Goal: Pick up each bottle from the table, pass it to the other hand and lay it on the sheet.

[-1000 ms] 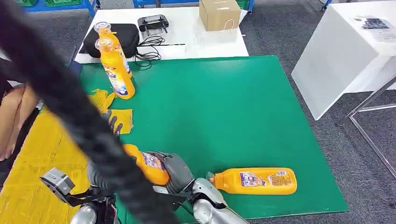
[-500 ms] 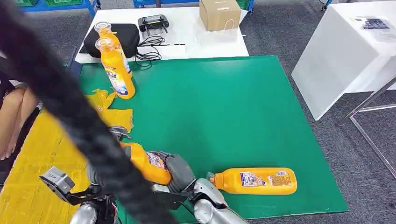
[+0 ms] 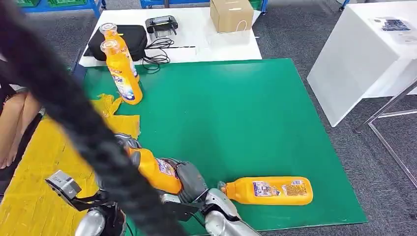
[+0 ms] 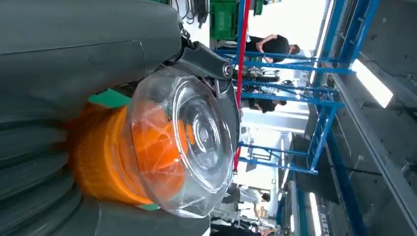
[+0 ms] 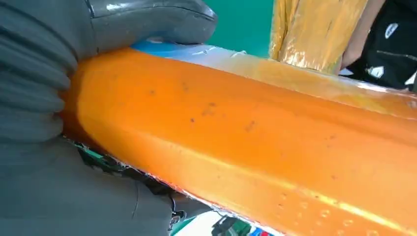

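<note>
Both robot hands meet low in the head view, at the near edge of a green mat [image 3: 236, 108]. Robot's right hand [image 3: 189, 181] wraps the base end of an orange bottle [image 3: 155, 171], its thumb and fingers closed round the body. In the right wrist view, that same grip presses the orange wall from both sides. Robot's left hand [image 3: 129, 143] is at the bottle's neck end; the left wrist view shows its grey thumb and dark fingers closed around the neck just behind the clear cap [image 4: 194, 132]. So the bottle is held at both ends, tilted, off the mat. This looks like the middle of the hand-over: the left hand has taken hold, and the right hand has not yet let go.

A thick black cable [image 3: 64, 103] crosses the head view diagonally and hides part of the left arm.

To the left of the mat lies a yellow sheet [image 3: 44, 162], crumpled at its far corner. That is where the bottle should be laid, and the left hand is the nearer one, which is likely why the pass goes this way.

A second bottle [image 3: 269, 191] lies on its side on the mat, just right of the hands. Two more bottles [image 3: 122, 71] stand upright at the mat's far left corner. A person's arm [image 3: 14, 123] shows at the left edge.
</note>
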Tool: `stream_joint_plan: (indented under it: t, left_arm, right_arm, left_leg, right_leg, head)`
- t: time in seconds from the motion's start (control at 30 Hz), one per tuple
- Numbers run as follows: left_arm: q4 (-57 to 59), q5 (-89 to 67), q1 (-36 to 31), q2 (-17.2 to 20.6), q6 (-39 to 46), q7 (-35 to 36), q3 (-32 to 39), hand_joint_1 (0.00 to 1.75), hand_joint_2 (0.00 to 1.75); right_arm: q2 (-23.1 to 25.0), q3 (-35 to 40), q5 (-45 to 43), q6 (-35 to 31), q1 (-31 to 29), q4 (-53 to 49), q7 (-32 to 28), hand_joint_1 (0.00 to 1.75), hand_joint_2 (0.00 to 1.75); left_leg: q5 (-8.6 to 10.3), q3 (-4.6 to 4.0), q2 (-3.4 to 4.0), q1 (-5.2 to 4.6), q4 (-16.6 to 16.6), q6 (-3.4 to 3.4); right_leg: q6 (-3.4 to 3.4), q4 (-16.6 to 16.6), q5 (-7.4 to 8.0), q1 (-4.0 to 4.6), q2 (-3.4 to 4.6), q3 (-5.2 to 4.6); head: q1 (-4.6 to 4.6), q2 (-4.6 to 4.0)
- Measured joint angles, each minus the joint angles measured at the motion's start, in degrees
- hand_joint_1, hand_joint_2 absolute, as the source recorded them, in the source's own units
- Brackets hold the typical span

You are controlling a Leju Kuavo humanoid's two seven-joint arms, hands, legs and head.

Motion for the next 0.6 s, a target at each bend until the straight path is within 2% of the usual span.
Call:
stream_joint_plan:
  t: [0.03,0.07,0.1,0.6]
  left_arm:
    - [0.1,0.0,0.0,0.0,-0.1,0.1,0.0,1.48,1.75]
    - [0.2,0.1,-0.1,0.0,-0.2,0.1,0.0,0.14,1.75]
    - [0.3,0.1,-0.2,0.0,-0.3,0.3,0.0,0.00,1.75]
    - [2.9,1.0,-1.1,0.0,-2.6,2.9,-1.0,0.00,1.75]
  right_arm:
    - [0.0,0.0,0.1,-0.2,0.1,0.0,0.0,1.75,1.75]
    - [0.0,0.0,0.3,-0.5,0.2,-0.1,0.0,1.75,1.75]
    - [0.0,-0.1,0.5,-0.9,0.3,-0.2,0.0,1.75,1.75]
    - [-0.8,-0.4,1.3,-3.0,1.0,-0.9,0.1,1.75,1.75]
  left_leg:
    - [0.00,0.00,0.00,0.00,0.0,0.00]
    - [0.00,0.00,0.00,0.00,0.0,0.00]
    - [0.00,0.00,0.00,0.00,0.0,0.00]
    - [0.00,0.00,-0.01,0.00,0.0,0.00]
  right_leg:
    - [0.00,0.0,0.00,0.00,0.00,0.00]
    - [0.00,0.0,0.00,0.00,0.00,0.00]
    - [0.00,0.0,0.00,0.00,0.00,0.00]
    - [0.00,0.0,0.00,0.00,0.00,0.01]
  head:
    - [0.00,0.00]
    - [0.00,0.00]
    - [0.00,0.00]
    - [0.00,0.00]
